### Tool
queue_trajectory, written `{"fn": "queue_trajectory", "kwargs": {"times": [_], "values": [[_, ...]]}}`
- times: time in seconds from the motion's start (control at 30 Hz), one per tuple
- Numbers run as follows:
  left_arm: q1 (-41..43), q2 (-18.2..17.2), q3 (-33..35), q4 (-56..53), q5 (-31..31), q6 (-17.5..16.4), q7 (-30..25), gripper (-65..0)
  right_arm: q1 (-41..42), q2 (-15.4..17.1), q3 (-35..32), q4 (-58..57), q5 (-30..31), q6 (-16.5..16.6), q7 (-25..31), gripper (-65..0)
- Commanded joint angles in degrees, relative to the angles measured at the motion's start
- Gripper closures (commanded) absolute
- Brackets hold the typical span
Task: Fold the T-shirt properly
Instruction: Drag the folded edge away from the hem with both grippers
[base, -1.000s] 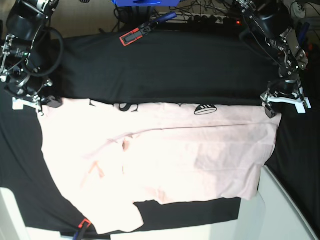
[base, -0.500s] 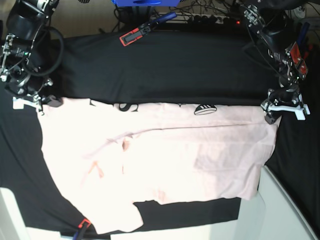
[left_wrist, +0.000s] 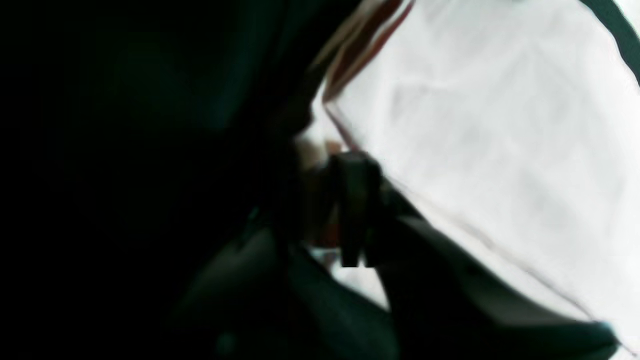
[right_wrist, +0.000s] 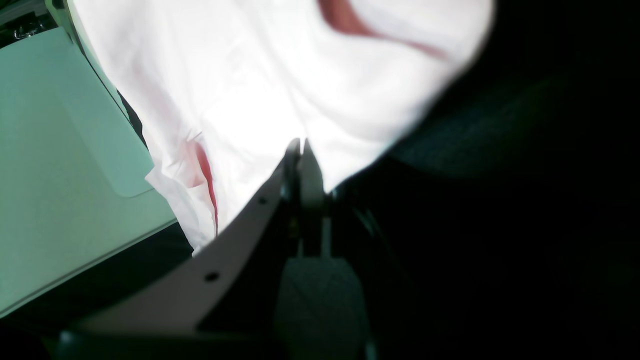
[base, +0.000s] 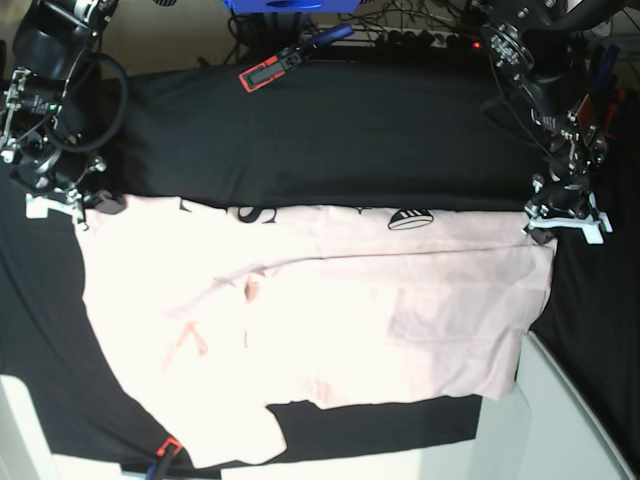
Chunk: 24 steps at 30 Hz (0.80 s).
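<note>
The T-shirt (base: 320, 320) lies spread on the black-draped bench (base: 330, 130), folded over with black lettering peeking along its far edge. The right pincer (right_wrist: 299, 150) is pressed together on the shirt's corner (fingers flush, cloth between them). The left pincer (base: 565, 215) sits at the opposite corner, touching fabric; whether it grips, I cannot tell.

Black jointed arms (base: 545, 70), looped black cables (base: 95, 95), white-tipped claws (base: 565, 215)
</note>
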<state>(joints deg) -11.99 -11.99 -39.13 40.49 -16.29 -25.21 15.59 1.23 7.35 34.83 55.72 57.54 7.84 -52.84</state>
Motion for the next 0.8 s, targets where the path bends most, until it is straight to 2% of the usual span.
{"fn": "queue_trajectory", "kwargs": {"times": [0.0,0.1,0.2,0.4,0.5,0.67,0.77], "values": [[-1.4,-0.9,0.1,-0.6,2.1,-0.2,1.2,-9.9,0.6,0.8,0.0,0.8,1.0,0.4,-0.2,0.0],[-1.8,-0.6,0.1,-1.3,4.8,-0.2,1.2,-8.7,0.6,0.8,0.0,0.8,1.0,0.4,-0.2,0.0],[-1.3,0.3,0.1,0.1,5.8,-0.2,1.3,0.0,0.6,0.9,0.0,0.8,0.9,0.4,-0.2,0.0],[1.7,1.4,0.1,3.2,5.9,-0.2,1.6,0.0,0.6,2.6,0.6,1.0,0.9,0.4,0.4,0.0],[3.7,1.6,0.1,3.8,5.9,-0.2,1.6,0.0,0.0,4.7,0.6,1.0,1.1,0.4,0.4,0.0],[6.9,3.2,0.5,7.3,5.9,-0.2,1.6,0.0,-0.9,5.0,3.1,1.1,0.9,0.4,0.4,0.0],[9.2,4.8,4.0,10.8,5.9,-0.2,1.6,0.0,-1.5,5.3,4.7,1.1,0.8,0.4,0.4,0.0]]}}
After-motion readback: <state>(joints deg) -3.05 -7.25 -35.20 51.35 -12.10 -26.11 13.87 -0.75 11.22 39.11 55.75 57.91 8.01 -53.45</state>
